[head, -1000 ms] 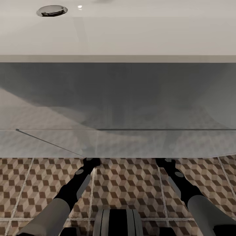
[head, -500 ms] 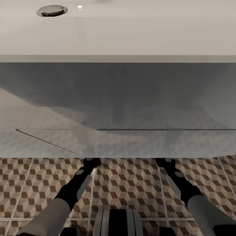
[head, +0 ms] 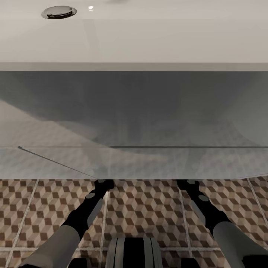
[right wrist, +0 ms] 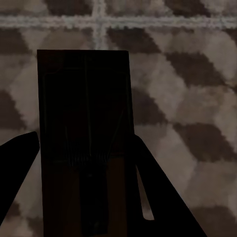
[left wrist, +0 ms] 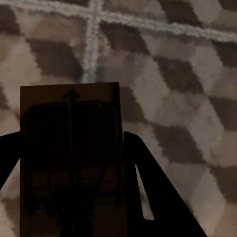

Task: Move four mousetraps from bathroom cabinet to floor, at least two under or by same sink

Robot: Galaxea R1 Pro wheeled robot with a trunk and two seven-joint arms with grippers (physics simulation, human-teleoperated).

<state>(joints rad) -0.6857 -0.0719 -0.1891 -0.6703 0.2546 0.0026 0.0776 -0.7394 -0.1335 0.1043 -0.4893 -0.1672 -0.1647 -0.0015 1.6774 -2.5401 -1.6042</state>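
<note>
Both claws under the sink, each carrying a mousetrap.
Left claw point(left wrist: 74, 207) clamps one mousetrap point(left wrist: 69, 148), right claw point(right wrist: 81, 197) another mousetrap point(right wrist: 83, 123); next: release onto bathroom floor point(head: 149, 208) beneath, below the bathroom sink point(head: 149, 44).

Grey forearms point(head: 59, 242); black wrists

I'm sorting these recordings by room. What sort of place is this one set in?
Most likely a bathroom: a wide white basin with a chrome drain stands in front of the robot, over cube-patterned floor tiles. Each wrist view shows a mousetrap between dark gripper fingers above those tiles.
</note>
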